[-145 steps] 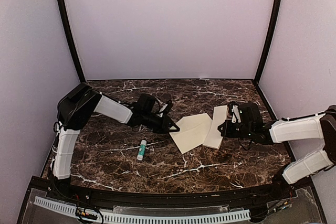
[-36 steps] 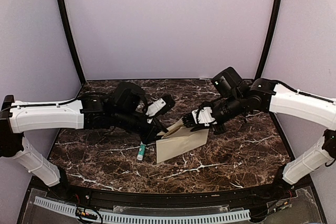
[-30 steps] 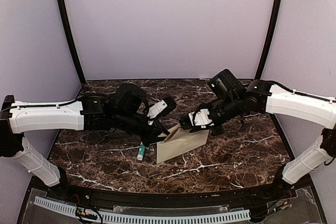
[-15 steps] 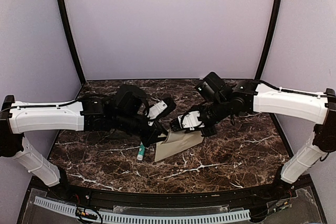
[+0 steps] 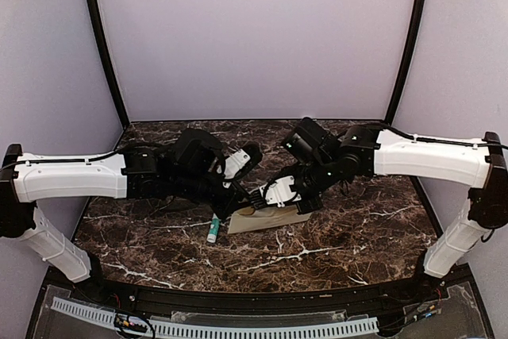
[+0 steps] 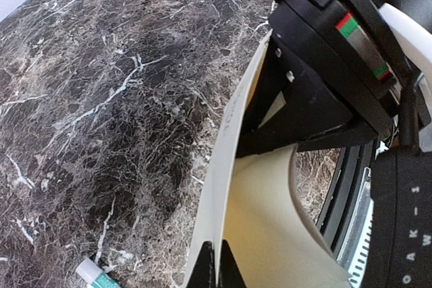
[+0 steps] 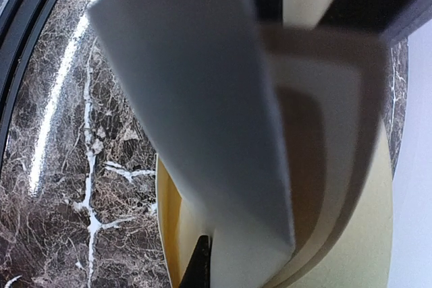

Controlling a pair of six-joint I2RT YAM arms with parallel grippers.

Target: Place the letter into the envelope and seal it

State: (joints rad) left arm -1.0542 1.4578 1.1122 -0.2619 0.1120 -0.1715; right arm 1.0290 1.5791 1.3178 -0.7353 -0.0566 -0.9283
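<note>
The cream envelope (image 5: 274,220) is held above the marble table (image 5: 357,236) with its mouth held open. My left gripper (image 5: 240,209) is shut on the envelope's upper panel; in the left wrist view its tips (image 6: 217,269) pinch the thin cream edge (image 6: 226,166) above the open pocket (image 6: 270,227). My right gripper (image 5: 274,196) is shut on the folded letter (image 5: 279,190). In the right wrist view the pale letter (image 7: 223,99) runs out from my gripper (image 7: 209,261) into the envelope's yellowish opening (image 7: 169,234). The letter's far end is hidden inside.
A white glue stick with a green label (image 5: 213,229) lies just left of the envelope, also in the left wrist view (image 6: 94,276). The black table rim (image 5: 262,295) runs along the near edge. Both arms meet closely over the table's middle.
My right arm has moved left and up, carrying the letter into the envelope's mouth. The envelope now looks flatter and narrower. My left gripper has shut on the envelope and lifted it.
</note>
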